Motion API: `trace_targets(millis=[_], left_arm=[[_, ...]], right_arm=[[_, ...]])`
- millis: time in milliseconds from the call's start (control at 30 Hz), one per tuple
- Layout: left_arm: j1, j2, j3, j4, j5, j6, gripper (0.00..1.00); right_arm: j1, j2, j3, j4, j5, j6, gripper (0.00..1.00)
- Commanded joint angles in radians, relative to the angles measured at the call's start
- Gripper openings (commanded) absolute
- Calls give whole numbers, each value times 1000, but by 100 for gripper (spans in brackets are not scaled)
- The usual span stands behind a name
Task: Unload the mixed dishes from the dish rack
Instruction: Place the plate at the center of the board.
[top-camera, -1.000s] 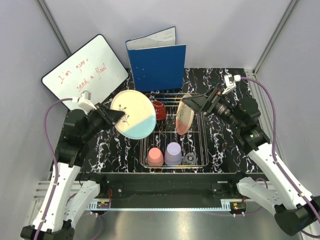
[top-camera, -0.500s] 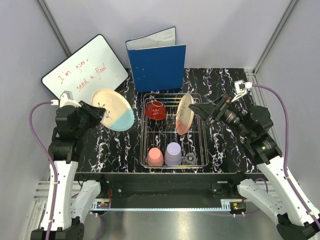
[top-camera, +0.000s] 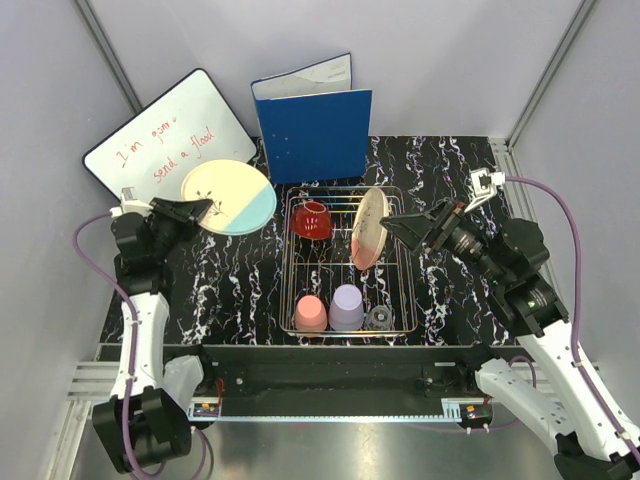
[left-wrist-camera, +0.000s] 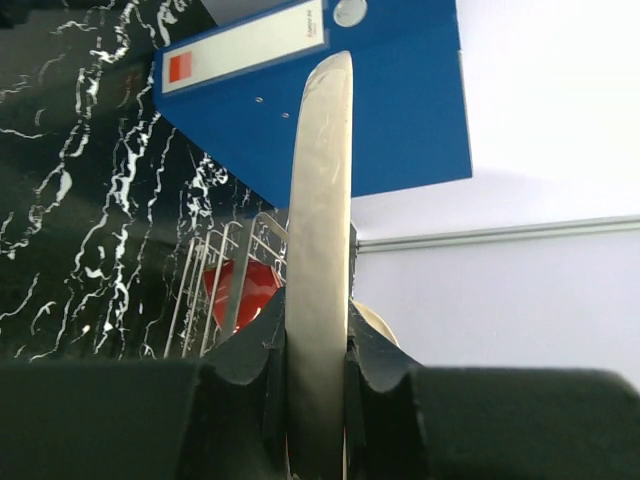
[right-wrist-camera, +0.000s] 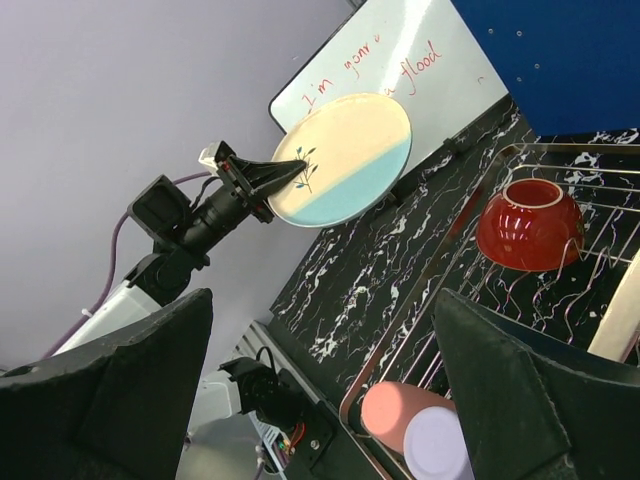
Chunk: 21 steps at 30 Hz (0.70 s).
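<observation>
High rear camera looks down; both wrist cameras share the dish rack (top-camera: 398, 290).

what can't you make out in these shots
- Left wrist view: blue plate is edge-on, its face hidden.
- Right wrist view: pink plate cut off by the right edge.
- Top view: clear glass too small to tell upright or upturned.
- Top view: whiteboard lower edge partly behind the blue plate.

Right wrist view: lavender cup (right-wrist-camera: 437, 447) cut by bottom edge, salmon plate (right-wrist-camera: 621, 320) by right edge.
</observation>
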<state>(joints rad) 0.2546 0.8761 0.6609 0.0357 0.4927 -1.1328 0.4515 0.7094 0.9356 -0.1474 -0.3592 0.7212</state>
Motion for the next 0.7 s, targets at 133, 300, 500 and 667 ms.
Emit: trace_targets(millis=[133, 300, 500, 667], left_arm=[[70, -80, -46, 193, 29, -51, 0], [98, -111, -89, 80, -55, -45, 0], [130, -131, -164, 12, -131, -27, 0], [141, -98, -234, 61, -117, -19, 0]], right_arm=[[1, -21, -44, 8, -18, -19, 100], [0, -30, -93, 37, -33, -5, 100], [1, -21, -107, 63, -52, 1, 100], [0, -11, -126, 94, -64, 9, 100]])
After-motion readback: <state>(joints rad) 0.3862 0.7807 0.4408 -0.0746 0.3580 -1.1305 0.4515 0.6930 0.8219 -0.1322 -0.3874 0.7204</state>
